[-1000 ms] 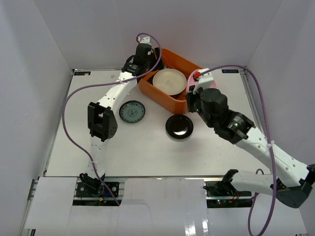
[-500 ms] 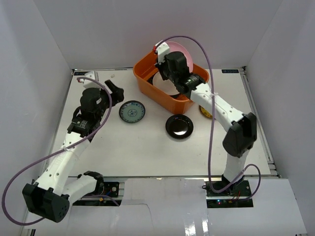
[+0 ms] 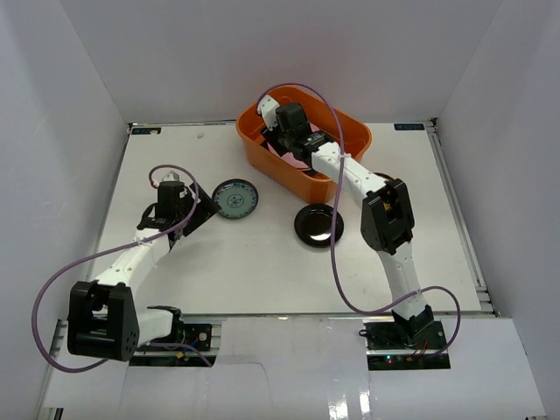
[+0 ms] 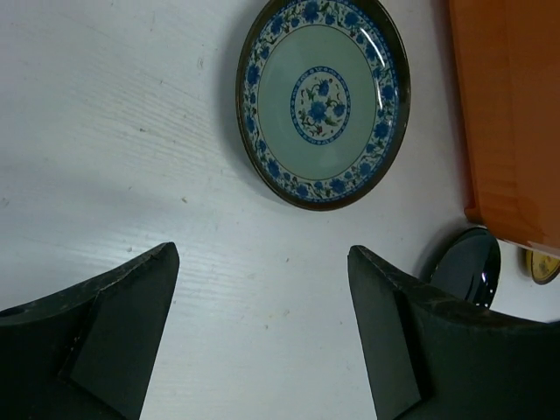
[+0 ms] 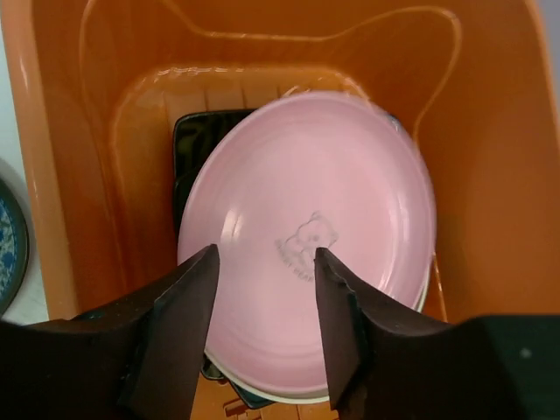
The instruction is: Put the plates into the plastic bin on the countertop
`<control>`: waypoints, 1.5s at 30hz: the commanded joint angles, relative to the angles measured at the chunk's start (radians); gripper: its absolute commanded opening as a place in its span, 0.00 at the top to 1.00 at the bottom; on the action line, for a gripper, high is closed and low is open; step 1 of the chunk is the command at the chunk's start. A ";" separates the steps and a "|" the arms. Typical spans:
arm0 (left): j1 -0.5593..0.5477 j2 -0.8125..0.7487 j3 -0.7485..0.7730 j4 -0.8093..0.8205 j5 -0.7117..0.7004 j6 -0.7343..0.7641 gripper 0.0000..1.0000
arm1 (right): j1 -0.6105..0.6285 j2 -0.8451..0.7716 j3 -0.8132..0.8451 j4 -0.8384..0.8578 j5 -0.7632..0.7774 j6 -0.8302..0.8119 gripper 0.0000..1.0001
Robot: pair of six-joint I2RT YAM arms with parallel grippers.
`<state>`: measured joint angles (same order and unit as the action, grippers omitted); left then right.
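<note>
The pink plate (image 5: 350,175) lies in the orange plastic bin (image 5: 79,131) on top of a cream plate (image 5: 418,302) and a dark square plate (image 5: 194,140). My right gripper (image 5: 265,255) hangs open just above it, holding nothing. On the white countertop (image 3: 262,262) the small teal-patterned plate (image 4: 322,101) lies a little ahead of my open, empty left gripper (image 4: 262,252). In the top view that plate (image 3: 234,199) sits left of the bin (image 3: 262,162), with the left gripper (image 3: 206,210) beside it. The glossy black plate (image 3: 318,225) lies in front of the bin.
In the left wrist view the bin's orange outer wall (image 4: 512,122) rises at the right. Beyond it show the black plate (image 4: 468,267) and the edge of a yellow-patterned plate (image 4: 544,267). White walls enclose the countertop on three sides.
My right arm carried the pink plate over the bin and let it go onto the stack. My left arm left the bin, swung left and came to the teal plate, opening wider.
</note>
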<state>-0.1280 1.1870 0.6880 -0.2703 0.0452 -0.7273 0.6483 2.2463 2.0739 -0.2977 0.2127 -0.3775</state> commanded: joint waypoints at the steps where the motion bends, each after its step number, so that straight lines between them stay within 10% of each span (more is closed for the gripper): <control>1: 0.002 0.054 0.011 0.095 0.027 -0.035 0.11 | 0.004 -0.155 -0.022 0.048 0.031 0.031 0.45; 6: 0.002 0.175 0.038 0.140 0.064 -0.064 0.15 | -0.002 -0.509 -0.344 0.184 0.135 0.211 0.48; 13: 0.002 0.324 0.090 0.174 0.018 -0.075 0.26 | -0.295 -0.971 -1.059 0.344 0.133 0.665 0.92; 16: 0.001 0.365 0.108 0.190 0.005 -0.077 0.36 | -0.511 -1.047 -1.224 0.396 0.027 0.813 0.91; 18: 0.001 0.408 0.125 0.207 0.004 -0.075 0.40 | -0.643 -1.090 -1.339 0.445 -0.030 0.853 0.62; 21: 0.001 0.457 0.137 0.236 0.012 -0.095 0.54 | -0.789 -1.064 -1.408 0.477 -0.125 0.900 0.39; 27: 0.001 0.465 0.156 0.211 -0.030 -0.100 1.00 | -0.901 -0.877 -1.453 0.601 -0.308 0.993 0.38; 38: -0.016 -0.052 0.119 0.086 0.012 0.000 1.00 | -0.920 -0.553 -1.382 0.750 -0.412 1.126 0.54; 45: -0.080 -0.008 0.381 0.060 0.053 0.002 1.00 | -0.920 -0.491 -1.378 0.862 -0.450 1.206 0.74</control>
<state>-0.1638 1.1305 0.9783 -0.2043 0.0700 -0.7395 -0.2684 1.7386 0.6781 0.4904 -0.2066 0.7780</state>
